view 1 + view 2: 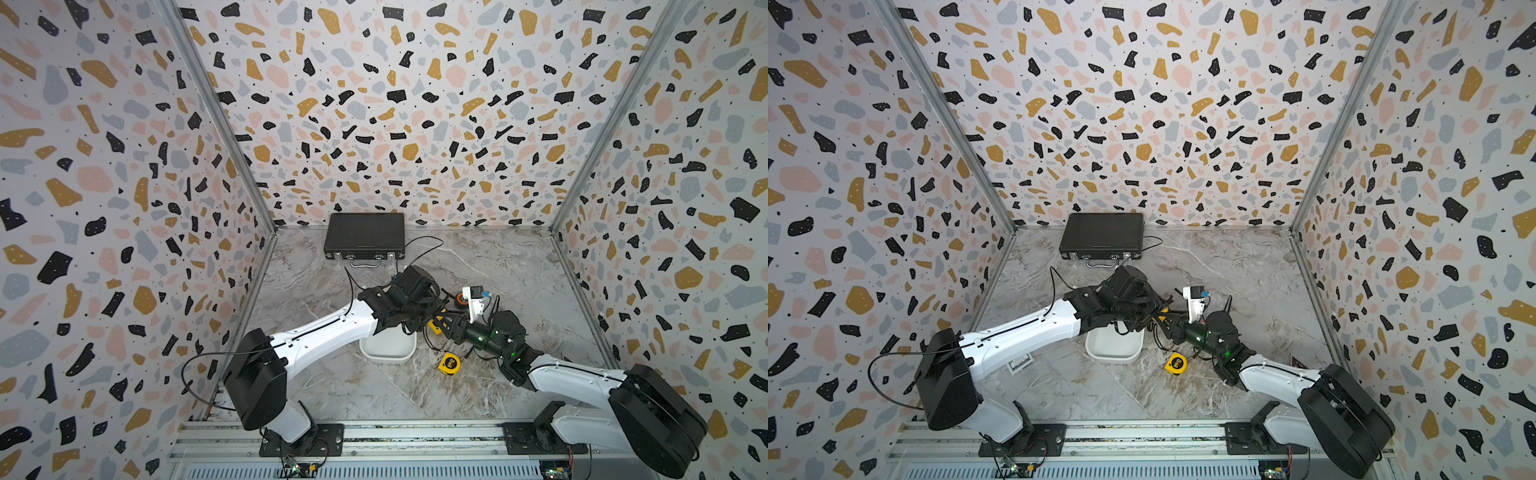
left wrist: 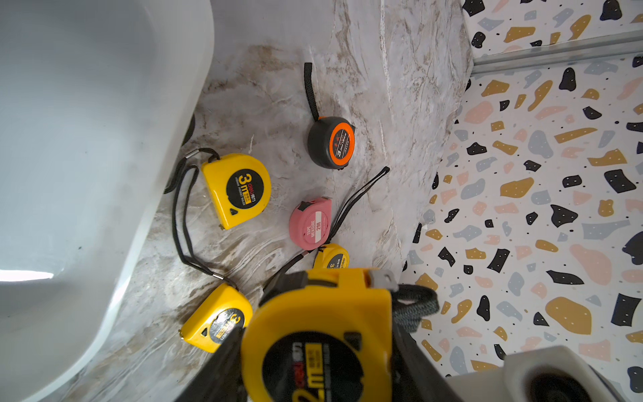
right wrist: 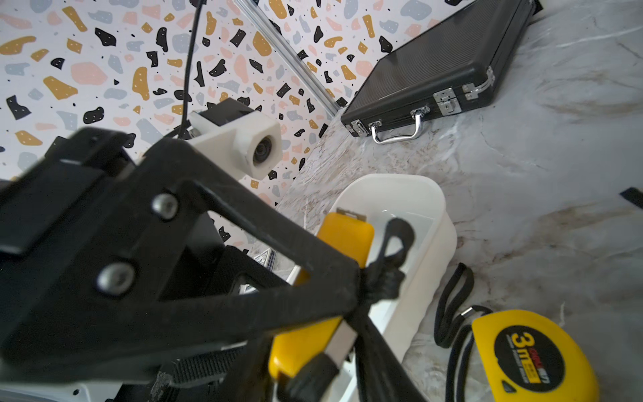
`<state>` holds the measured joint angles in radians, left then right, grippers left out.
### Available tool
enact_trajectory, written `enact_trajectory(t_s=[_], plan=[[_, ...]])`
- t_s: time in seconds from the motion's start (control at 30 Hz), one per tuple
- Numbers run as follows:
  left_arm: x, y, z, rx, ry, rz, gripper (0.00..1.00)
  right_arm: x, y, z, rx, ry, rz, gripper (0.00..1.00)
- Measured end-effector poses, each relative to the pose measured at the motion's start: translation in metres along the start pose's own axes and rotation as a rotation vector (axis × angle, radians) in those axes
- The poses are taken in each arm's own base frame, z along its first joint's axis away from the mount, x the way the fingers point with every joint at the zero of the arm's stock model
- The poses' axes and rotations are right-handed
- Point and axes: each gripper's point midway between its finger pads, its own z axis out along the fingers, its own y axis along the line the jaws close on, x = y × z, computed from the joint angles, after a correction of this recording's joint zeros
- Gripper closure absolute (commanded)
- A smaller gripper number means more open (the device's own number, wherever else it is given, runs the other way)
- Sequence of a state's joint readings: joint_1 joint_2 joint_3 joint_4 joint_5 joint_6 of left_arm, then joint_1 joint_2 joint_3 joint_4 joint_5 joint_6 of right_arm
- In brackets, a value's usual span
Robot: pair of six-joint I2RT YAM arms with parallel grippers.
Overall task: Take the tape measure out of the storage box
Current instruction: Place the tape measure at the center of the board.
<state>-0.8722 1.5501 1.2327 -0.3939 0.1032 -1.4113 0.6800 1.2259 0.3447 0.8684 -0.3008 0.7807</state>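
Marbled worktop point(image 1: 478, 257) below, speckled terrazzo walls point(image 1: 415, 104) on three sides. Dead centre, white storage box point(image 1: 388, 349), sitting flat, with the left arm stretched over its far end.

Out of the box and up off the worktop: yellow tape measure point(image 2: 313, 313), hanging just past the rim on the right arm's side. Pinched across its narrow edges between the black fingers point(image 2: 226, 362) of the left gripper point(image 2: 320, 358), clamped hard on the casing. Black wrist strap bunched at its side, metal tape hook showing at the top corner.

Nose to nose with it, right gripper point(image 1: 444, 327), fingers narrow and pressed in around that same tape measure and strap. Gripping or only touching? Cannot tell; too crowded and blurred in the right wrist view.

Strewn on the worktop beside the box:
- big yellow tape point(image 2: 240, 189) with a long looped strap, just off the box wall
- pink tape point(image 2: 310, 224)
- orange-and-black tape point(image 2: 330, 142), farther out
- two more yellow tapes point(image 2: 215, 320), close under the left gripper

Back against the rear wall, black briefcase point(image 1: 364, 237), lying flat, lid shut, metal handle facing the arms.
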Motion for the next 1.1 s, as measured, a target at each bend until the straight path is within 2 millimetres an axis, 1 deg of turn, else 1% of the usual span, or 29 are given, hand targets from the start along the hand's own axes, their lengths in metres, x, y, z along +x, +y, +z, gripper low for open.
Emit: enact_trajectory(t_s=[0.13,0.23,0.27,0.3,0.33,0.37,0.43,0.47,0.53,0.63,0.7,0.87,0.97,1.1], plan=[[0.000,0.001,0.000,-0.001,0.002,-0.006,1.00,0.001,-0.004,-0.001,0.015,-0.001,0.007,0.85],[0.001,0.001,0.000,-0.003,0.003,-0.007,1.00,0.001,-0.005,-0.001,0.020,-0.002,0.008,0.90],[0.001,0.001,0.000,-0.003,0.003,-0.007,0.93,0.001,-0.005,-0.001,0.020,-0.001,0.009,0.91],[0.001,0.001,0.000,-0.003,0.003,-0.007,0.77,0.002,-0.006,-0.001,0.022,-0.001,0.009,0.93],[0.001,0.002,0.000,-0.004,0.003,-0.007,0.56,0.002,-0.006,-0.001,0.023,0.001,0.010,0.93],[0.001,0.002,0.000,-0.004,0.003,-0.006,0.42,0.002,-0.006,-0.001,0.024,0.003,0.011,0.94],[0.001,0.003,0.000,-0.007,0.006,0.004,0.22,0.004,-0.006,-0.002,0.026,0.011,0.014,0.95],[0.002,0.002,0.000,-0.006,0.010,0.014,0.14,0.005,-0.006,-0.003,0.032,0.018,0.020,0.95],[0.002,0.002,-0.002,-0.005,0.012,0.035,0.01,0.011,-0.010,-0.005,0.052,0.046,0.033,0.95],[0.000,0.005,-0.013,-0.016,0.005,0.068,0.00,0.021,-0.015,-0.011,0.088,0.099,0.055,0.96],[-0.006,0.006,-0.024,-0.024,-0.013,0.094,0.00,0.027,-0.015,-0.016,0.103,0.135,0.067,0.96],[-0.030,0.009,-0.054,-0.043,-0.084,0.162,0.00,0.040,-0.007,-0.027,0.110,0.246,0.104,0.98],[-0.044,0.015,-0.068,-0.065,-0.121,0.193,0.00,0.050,0.000,-0.035,0.099,0.318,0.127,0.97],[-0.058,0.026,-0.080,-0.091,-0.156,0.213,0.00,0.074,0.003,-0.051,0.100,0.439,0.169,0.98]])
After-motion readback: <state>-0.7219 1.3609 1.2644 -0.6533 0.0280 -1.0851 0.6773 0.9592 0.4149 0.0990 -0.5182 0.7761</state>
